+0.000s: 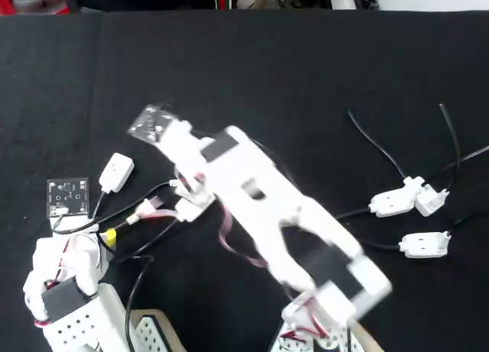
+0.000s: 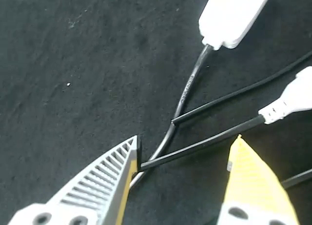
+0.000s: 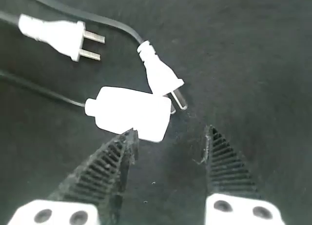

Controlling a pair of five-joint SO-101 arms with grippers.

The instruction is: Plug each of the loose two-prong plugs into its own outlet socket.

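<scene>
Your R gripper [image 3: 169,132] is sitting spread, socket [image 3: 129,112] lying crosswise just ahead of one fingertip; near plug [image 3: 160,76] is pointing prongs back toward the gripper. L gripper [image 2: 186,138], also spread, is straddling crossing cables [image 2: 204,108].

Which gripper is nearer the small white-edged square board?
Left. The left gripper sits close beside the square board; the right gripper is farther off, beyond the white socket.

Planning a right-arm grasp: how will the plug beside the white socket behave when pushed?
The plug looks small and light, so it would probably skid. Its thin cord curves slackly; likely floppy, tugging or pivoting the plug. Smooth-looking, it may slip when gripped.
</scene>
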